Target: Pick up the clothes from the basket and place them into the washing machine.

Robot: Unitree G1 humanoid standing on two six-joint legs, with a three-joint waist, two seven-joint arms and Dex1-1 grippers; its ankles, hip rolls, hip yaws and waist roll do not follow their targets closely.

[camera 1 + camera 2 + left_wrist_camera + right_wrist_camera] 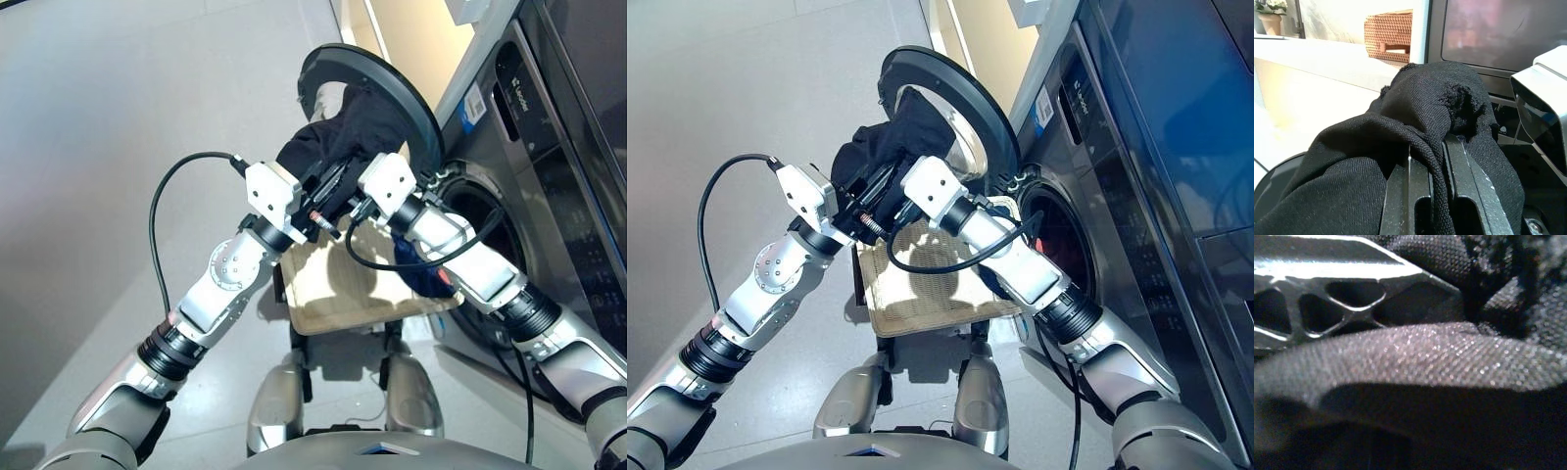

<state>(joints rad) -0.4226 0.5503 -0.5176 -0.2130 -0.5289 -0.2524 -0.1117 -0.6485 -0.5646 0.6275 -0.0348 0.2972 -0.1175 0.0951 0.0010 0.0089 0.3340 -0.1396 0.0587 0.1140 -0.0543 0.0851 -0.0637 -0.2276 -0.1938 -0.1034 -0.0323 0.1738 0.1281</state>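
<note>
Two grippers meet on one black garment (358, 122), which we carry raised in front of the open glass door (416, 98) of the washing machine (549, 176), above the cream wicker basket (333, 289). Our left gripper (1442, 196) has its two fingers closed tight on a fold of the black cloth; our right gripper (343, 176) is buried in the same cloth just beside it, and we cannot tell how far it is open. Below our right forearm, a navy blue garment (421, 279) lies at the basket's edge nearest the drum opening (485, 220).
</note>
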